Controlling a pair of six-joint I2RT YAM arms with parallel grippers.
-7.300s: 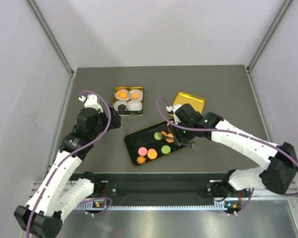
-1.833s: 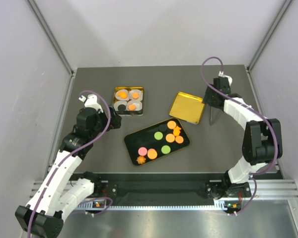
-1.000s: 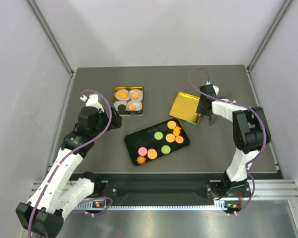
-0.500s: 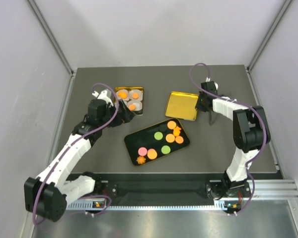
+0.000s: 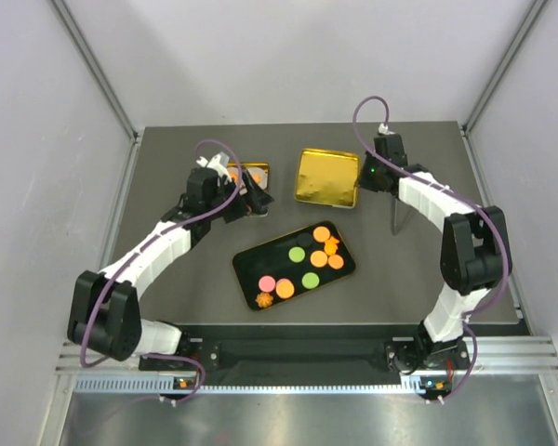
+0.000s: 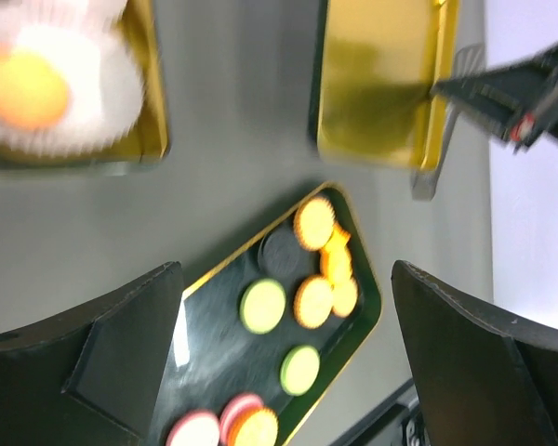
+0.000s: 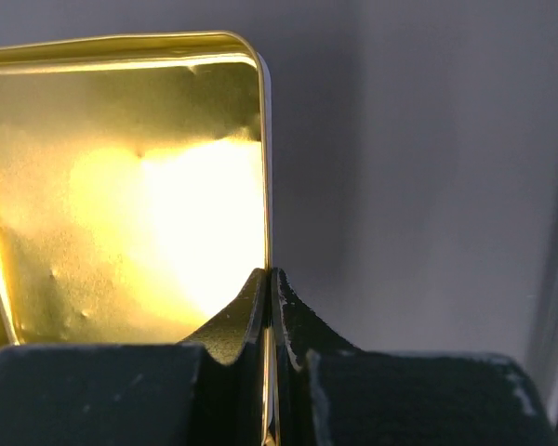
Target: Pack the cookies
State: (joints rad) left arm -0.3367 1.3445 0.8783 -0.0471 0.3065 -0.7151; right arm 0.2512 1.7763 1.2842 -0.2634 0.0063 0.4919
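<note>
The left gripper (image 6: 285, 271) has been swung across from the near left in the last second and is now held over the gold tin (image 5: 245, 173) with the white paper cups (image 6: 70, 102). Its jaws are kept spread wide and nothing is held between them. In the left wrist view the tin is seen beyond the left finger, with an orange cookie (image 6: 19, 88) lying in one cup. The black tray (image 5: 246, 269) is framed between the two fingers and somewhat past their tips, and the loose cookies (image 5: 298, 254) are still spread on it: orange rounds, green ones, pink ones and a star-like piece. None of these has been touched.

To the right, the gold lid (image 5: 327, 177) has been shifted away from the far right corner of the tray toward the far middle of the table (image 5: 167, 158), closer to the tin. The right gripper (image 7: 270, 279) has been closed within the last second, and the lid's right rim is pinched edge-on between its jaws, the shining hollow lying to the left of the fingertips. Whether the lid is lifted or only dragged cannot be told.

It is judged that the lid is being brought toward the tin while the tin is to be steadied, although most cookies remain unpacked on the tray
</note>
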